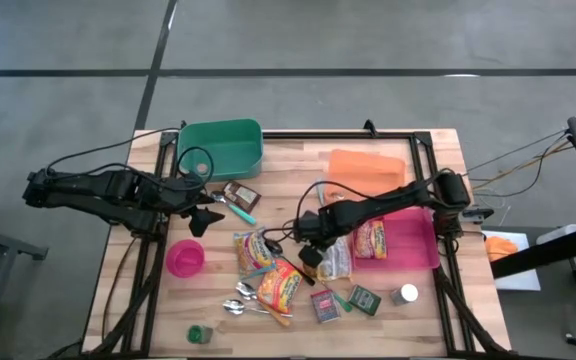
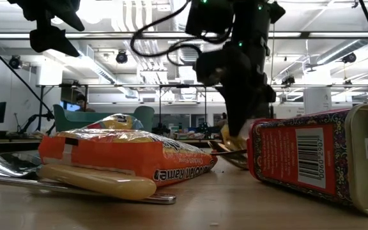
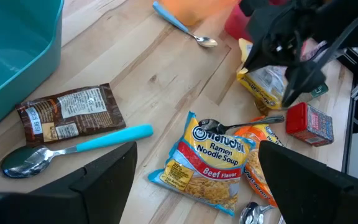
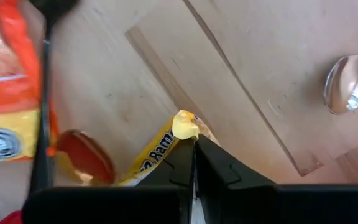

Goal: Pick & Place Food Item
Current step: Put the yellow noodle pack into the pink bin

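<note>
Fingers: right gripper [image 4: 193, 155] pinched tight on the corner of a yellow ramen packet [image 4: 166, 146], mid-table beside the pink tray [image 1: 423, 262]; left gripper [image 1: 208, 215] spread wide, holding nothing, above the boards near the green bin [image 1: 220, 146].
Packet: lifted only at its pinched corner in the left wrist view [image 3: 263, 78], the rest lying mostly along the table.
Neighbours: beef noodle packet [image 3: 207, 158] flat alongside an orange packet [image 2: 126, 156]; blue-handled spoon [image 3: 73, 151] next to a brown sachet [image 3: 70, 112]; red tin [image 2: 312, 160] on its side.
Surface: pale wooden table [image 1: 288, 160] in a black frame, pink bowl [image 1: 185, 258] near the left edge.
Room: grey floor around; strip lights and desks behind.
Hidden: packet largely masked by the right arm in the high and low views; print mostly unreadable.
</note>
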Motion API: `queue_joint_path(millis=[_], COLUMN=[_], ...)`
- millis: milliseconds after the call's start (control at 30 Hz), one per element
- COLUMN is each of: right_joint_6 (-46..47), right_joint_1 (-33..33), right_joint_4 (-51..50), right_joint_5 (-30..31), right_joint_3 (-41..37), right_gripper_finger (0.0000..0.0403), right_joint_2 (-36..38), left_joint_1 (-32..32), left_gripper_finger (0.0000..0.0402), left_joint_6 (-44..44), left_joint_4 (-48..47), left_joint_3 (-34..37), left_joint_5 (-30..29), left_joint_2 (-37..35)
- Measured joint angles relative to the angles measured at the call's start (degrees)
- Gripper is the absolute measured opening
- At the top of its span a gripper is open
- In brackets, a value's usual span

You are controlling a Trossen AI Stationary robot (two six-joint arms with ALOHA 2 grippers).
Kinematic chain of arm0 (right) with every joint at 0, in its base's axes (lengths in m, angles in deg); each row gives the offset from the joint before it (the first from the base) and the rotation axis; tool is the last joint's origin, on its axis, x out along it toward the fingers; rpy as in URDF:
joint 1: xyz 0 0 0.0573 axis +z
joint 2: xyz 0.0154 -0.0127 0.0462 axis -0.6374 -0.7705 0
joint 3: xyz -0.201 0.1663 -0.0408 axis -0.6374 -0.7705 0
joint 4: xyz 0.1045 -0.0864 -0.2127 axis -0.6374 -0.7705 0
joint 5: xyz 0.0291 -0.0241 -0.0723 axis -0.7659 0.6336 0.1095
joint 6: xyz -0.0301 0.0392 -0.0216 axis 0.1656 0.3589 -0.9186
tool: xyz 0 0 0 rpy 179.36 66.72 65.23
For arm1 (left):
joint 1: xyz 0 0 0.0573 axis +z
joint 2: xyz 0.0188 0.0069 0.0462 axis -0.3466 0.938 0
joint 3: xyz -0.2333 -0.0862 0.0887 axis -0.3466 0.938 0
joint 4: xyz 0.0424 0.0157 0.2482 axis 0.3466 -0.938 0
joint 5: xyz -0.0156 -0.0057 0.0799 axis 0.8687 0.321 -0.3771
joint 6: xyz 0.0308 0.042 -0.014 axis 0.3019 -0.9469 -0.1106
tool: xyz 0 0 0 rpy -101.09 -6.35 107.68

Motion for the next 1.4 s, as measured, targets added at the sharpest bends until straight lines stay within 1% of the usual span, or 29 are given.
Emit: queue_joint_path(millis=[100, 700, 1000, 1233, 1400], right_joint_6=[0.59, 3.29, 6.3, 8.59, 11.22], right_joint_1=[0.0, 0.02, 0.01, 0.02, 0.02], right_joint_4=[-0.15, -1.99, -6.96, -10.21, -14.51], right_joint_5=[0.41, 9.86, 13.45, 13.92, 14.86], right_joint_3=[-0.02, -0.02, 0.0, 0.0, 0.0], right_gripper_finger=[0.0008, 0.0008, 0.0008, 0.0008, 0.0008], right_joint_2=[1.93, 14.71, 21.09, 25.64, 28.92], left_joint_1=[0.0, -0.01, -0.01, -0.01, -0.01], left_gripper_finger=[0.0337, 0.0337, 0.0337, 0.0337, 0.0337], left_joint_6=[0.0, 0.02, 0.04, 0.22, 0.2], left_joint_4=[-0.01, -0.02, 0.0, 0.0, 0.0], left_joint_3=[0.01, 0.0, -0.01, -0.01, -0.01], left_joint_5=[0.0, 0.0, 0.0, -0.01, -0.02], left_joint_2=[0.0, 0.0, 0.0, 0.0, 0.0])
